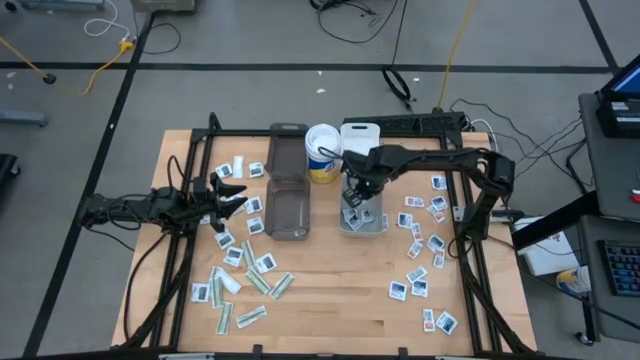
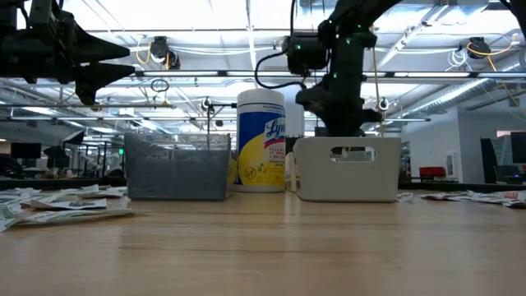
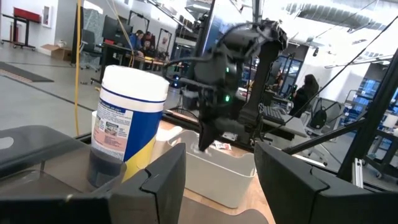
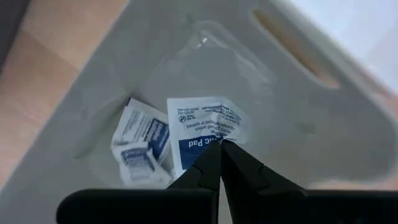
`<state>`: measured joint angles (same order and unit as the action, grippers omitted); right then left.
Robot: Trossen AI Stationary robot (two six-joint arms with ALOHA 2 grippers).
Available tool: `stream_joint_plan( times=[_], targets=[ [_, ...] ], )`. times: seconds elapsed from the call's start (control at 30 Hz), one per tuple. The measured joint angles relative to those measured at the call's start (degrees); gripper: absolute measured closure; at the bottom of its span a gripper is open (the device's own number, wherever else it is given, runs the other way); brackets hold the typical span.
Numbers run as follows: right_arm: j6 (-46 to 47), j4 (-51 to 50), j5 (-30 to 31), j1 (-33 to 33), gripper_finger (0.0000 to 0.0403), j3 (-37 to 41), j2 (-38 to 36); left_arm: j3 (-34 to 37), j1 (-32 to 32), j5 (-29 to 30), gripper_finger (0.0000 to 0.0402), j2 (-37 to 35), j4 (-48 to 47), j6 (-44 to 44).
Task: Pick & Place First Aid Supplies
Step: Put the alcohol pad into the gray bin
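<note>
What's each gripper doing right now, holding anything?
Left gripper: open, empty, above the table's left side.
Right gripper: shut on a white packet with blue print, over the white bin.

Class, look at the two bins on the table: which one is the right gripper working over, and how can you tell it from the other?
The white bin, right of the wipes canister. The shut right gripper pinches a white packet above it; the smoky bin sits left.
</note>
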<state>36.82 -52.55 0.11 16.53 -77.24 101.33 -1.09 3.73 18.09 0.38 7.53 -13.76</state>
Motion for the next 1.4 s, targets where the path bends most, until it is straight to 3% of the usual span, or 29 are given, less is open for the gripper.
stream_joint_plan(
  times=[0.3, 0.67, 0.8, 0.97, 1.4],
  targets=[
    [-0.4, 7.3, -0.4, -0.6, 0.0385, 6.0, 0.0, 0.0, 0.0, 0.0, 0.0206, 0.0, 0.0, 0.0],
    [-4.2, 7.5, -0.4, -0.6, 0.0209, 5.9, 0.0, 0.0, 0.0, 0.0, 0.0206, 0.0, 0.0, 0.0],
    [-7.7, 7.4, -0.4, -0.6, 0.0168, 5.9, -0.1, 0.0, 0.0, 0.0, 0.0206, 0.0, 0.0, 0.0],
    [-5.8, 5.5, -0.4, 0.1, 0.0157, 5.8, -3.7, 0.0, 0.0, 0.0, 0.0206, 0.0, 0.0, 0.0],
    [-4.5, 0.7, -0.3, 5.3, 0.0171, 5.8, -12.1, 0.0, 0.0, 0.0, 0.0206, 0.0, 0.0, 0.0]
  ],
)
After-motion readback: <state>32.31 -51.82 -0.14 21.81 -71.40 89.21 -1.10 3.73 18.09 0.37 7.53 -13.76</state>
